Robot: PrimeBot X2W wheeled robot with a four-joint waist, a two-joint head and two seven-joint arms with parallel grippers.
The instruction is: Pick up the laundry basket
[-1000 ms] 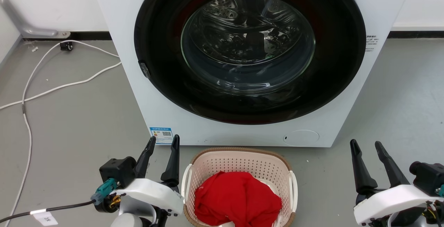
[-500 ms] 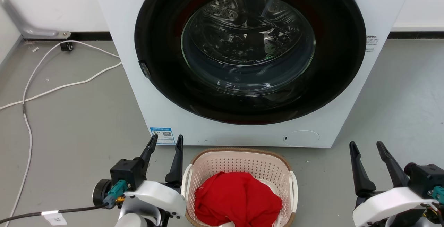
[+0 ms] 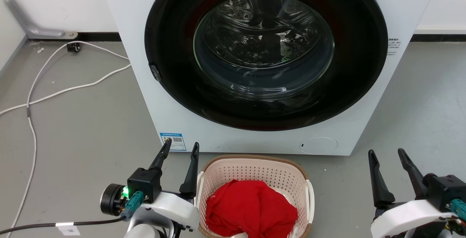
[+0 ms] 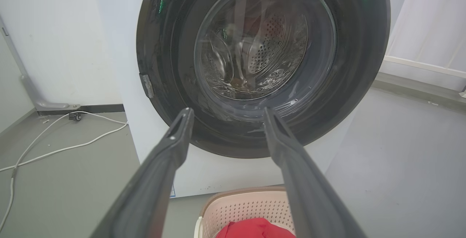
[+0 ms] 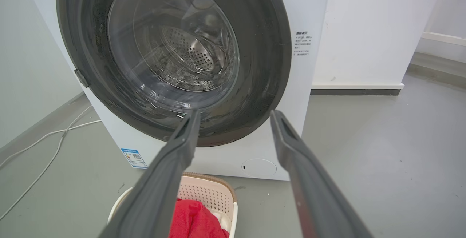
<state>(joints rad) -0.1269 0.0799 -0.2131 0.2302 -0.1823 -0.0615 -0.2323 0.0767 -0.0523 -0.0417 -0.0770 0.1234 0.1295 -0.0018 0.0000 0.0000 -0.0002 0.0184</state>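
1. One white front-loading washing machine [image 3: 145, 85], largest item, set against the back wall. Round black door ring and glass bowl [image 3: 264, 45] facing forward, perforated steel drum visible behind the glass.
2. Plain grey floor [image 3: 80, 129] under machine, basket and cable.
3. Cream laundry basket [image 3: 255, 169] upright on the floor directly before the machine, below the door, near the machine's base but apart from it. Perforated walls, brown woven-look rim, white handle on each side. Near edge cut off by the bottom of the head view.
4. One red garment [image 3: 251, 209] heaped inside the basket, covering most of the bottom, with a bit of white fabric showing at its right edge.
5. Robot's left hand [image 3: 182, 142] at the basket's left side, released: two dark fingers [image 4: 174, 139] spread, nothing between them. Inner finger just beside the left handle [image 3: 199, 190]; contact not determinable. Basket rim low between the fingers in the left wrist view.
6. Robot's right hand [image 3: 386, 151] well apart to the basket's right, over bare floor, likewise released, fingers apart and empty.
7. Thin white cable [image 3: 62, 92] snaking over the floor left of the machine.
8. Small blue-and-white sticker [image 3: 171, 141] at the machine's lower left front corner, beside the left hand's fingertips in the head view.
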